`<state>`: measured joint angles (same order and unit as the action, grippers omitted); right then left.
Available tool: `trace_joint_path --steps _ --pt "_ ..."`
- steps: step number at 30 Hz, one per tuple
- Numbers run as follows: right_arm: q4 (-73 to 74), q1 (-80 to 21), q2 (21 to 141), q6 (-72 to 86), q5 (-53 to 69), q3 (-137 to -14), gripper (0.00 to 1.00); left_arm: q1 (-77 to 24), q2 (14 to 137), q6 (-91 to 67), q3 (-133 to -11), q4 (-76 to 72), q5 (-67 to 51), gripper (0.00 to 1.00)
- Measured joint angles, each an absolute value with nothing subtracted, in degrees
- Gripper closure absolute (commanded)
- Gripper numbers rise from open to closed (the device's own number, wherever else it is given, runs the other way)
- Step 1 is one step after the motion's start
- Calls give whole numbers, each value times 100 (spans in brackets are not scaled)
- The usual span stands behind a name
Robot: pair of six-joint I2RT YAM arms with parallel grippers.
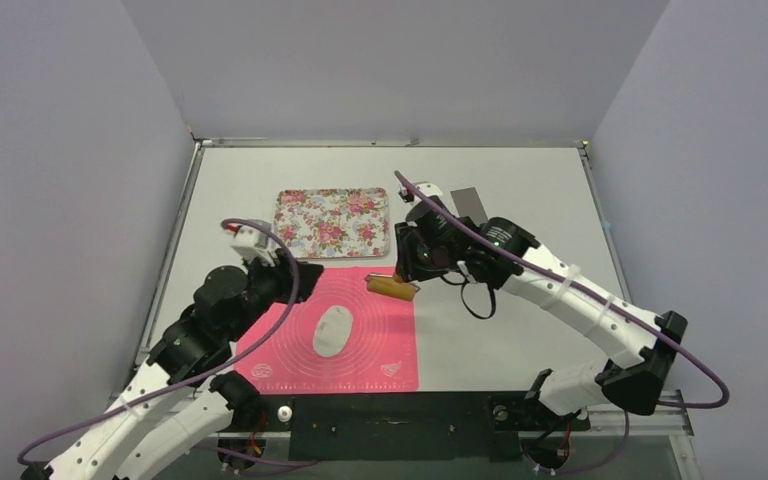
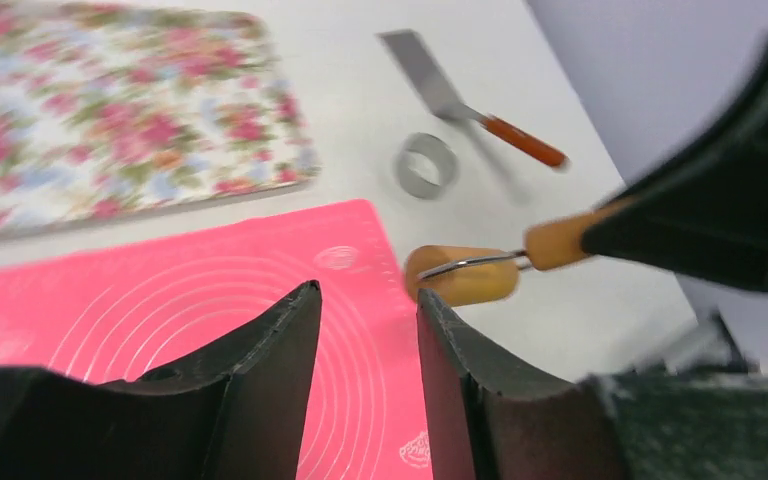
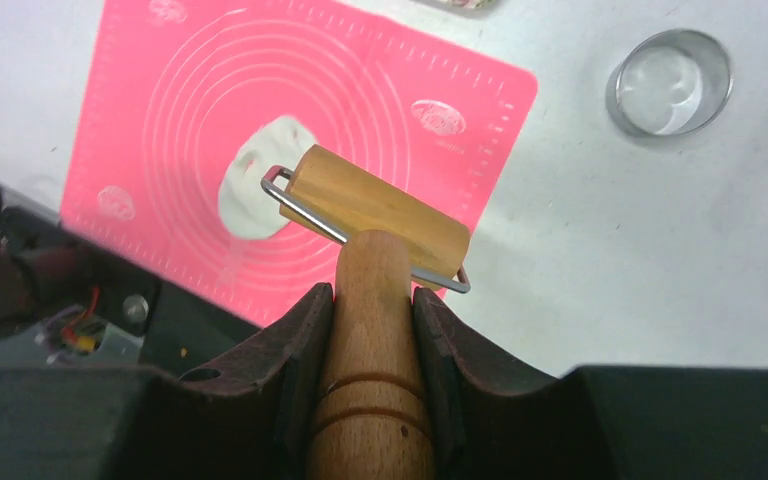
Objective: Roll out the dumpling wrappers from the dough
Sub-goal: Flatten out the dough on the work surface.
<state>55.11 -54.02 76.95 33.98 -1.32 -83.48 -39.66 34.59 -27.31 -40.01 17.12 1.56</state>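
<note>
Pink silicone baking mat (image 1: 360, 372) lies nearest on the white tabletop (image 1: 520, 330). Flattened white oval of dough (image 1: 332, 330) sits on it, left of centre, nothing touching it. Left hand (image 2: 368, 296) hangs over the mat's far left part, fingers parted, released, nothing between them. Right hand (image 3: 372, 295) is clenched on the handle of the wooden roller with a wire frame (image 3: 380, 215); its barrel is at the mat's far right edge, apart from the dough, contact with the mat unclear. Beyond: floral rectangular tray (image 1: 332, 222), small metal ring cutter (image 3: 670, 82), metal-bladed spatula with an orange handle (image 2: 430, 70).

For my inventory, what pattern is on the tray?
The tray has pink floral print; clearest from top external.
</note>
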Motion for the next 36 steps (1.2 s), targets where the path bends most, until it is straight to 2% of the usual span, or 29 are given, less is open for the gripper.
trace_joint_path --steps 4,9,16,22,36 --pt "5428 -5489 8506 3524 -720 -8851 100 -3935 2978 -4219 -4370 3352 2141 59" --pt "5188 -5686 9974 3614 -644 -9762 100 -3870 3057 -5680 -4244 4864 3138 55" --pt "5065 -5942 11699 3715 -320 -10674 100 -3065 3736 -6569 -2956 5190 2591 51" --pt "5323 -5961 12001 3710 -318 -11087 100 -1946 3387 -6462 -2515 5072 1929 50" --pt "5413 -6198 12092 3669 -624 -11166 100 -1282 3793 -6219 -2316 4519 1286 49"
